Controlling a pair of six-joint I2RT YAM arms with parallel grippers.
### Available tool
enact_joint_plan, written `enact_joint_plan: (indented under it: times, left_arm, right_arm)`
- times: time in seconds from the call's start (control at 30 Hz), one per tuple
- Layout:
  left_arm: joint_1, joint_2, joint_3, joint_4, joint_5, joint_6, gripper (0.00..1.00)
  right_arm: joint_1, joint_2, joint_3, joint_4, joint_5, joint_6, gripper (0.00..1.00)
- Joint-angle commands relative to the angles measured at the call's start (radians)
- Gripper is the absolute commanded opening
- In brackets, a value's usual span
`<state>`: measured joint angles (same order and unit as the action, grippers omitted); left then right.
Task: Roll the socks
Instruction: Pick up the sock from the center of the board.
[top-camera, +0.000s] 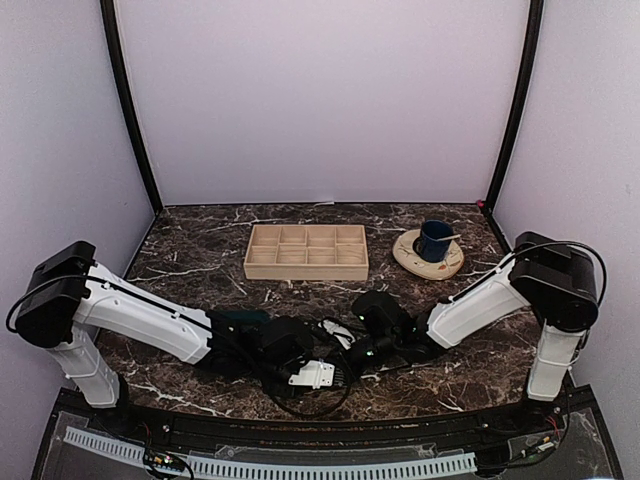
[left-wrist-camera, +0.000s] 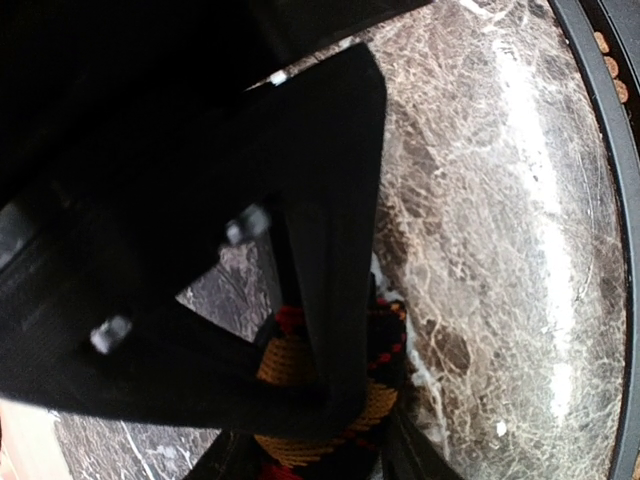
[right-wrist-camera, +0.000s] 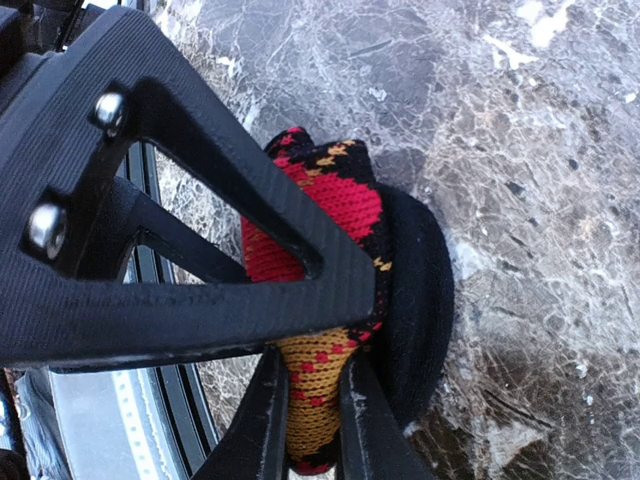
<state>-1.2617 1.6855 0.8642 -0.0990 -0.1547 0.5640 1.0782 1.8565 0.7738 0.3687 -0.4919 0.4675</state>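
- The right gripper (right-wrist-camera: 335, 345) is almost pressed together and pinches the black knit sock with red and orange argyle diamonds (right-wrist-camera: 330, 200). The orange part is squeezed right between its fingers (right-wrist-camera: 250, 300).
- The left gripper (left-wrist-camera: 310, 430) is on the same bundle with its jaws noticeably wider. The sock sits between them and touches one finger, but I honestly can't tell if it's actually squeezing or just sitting around it.
- The sock is bunched into a lump on the dark marble table (top-camera: 200, 250). It lies on the near side of the pale wooden tray with small compartments (top-camera: 305, 272), toward the arm bases and roughly in line with the tray's right half.
- Both grippers meet low over that spot in front of the tray.
- A dark blue mug (top-camera: 435, 240) stands on a round beige plate (top-camera: 415, 262) just right of the tray, well apart from the sock.
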Motion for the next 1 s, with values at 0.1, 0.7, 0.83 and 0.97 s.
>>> enact_joint_plan:
  times: [0.1, 0.7, 0.83, 0.97]
  left_arm:
    - [-0.005, 0.067, 0.048, -0.086, 0.015, 0.013, 0.40]
    - [-0.002, 0.198, 0.139, -0.217, 0.071, -0.033, 0.00]
    - [0.013, 0.193, 0.140, -0.219, 0.085, -0.057, 0.00]
    - [0.037, 0.177, 0.142, -0.214, 0.106, -0.080, 0.00]
  right_arm:
    - [0.003, 0.066, -0.029, -0.176, 0.016, -0.010, 0.01]
    - [0.001, 0.052, -0.056, -0.154, -0.022, 0.013, 0.18]
    - [0.000, 0.013, -0.095, -0.136, 0.001, 0.029, 0.27]
    - [-0.001, -0.039, -0.136, -0.111, 0.027, 0.046, 0.33]
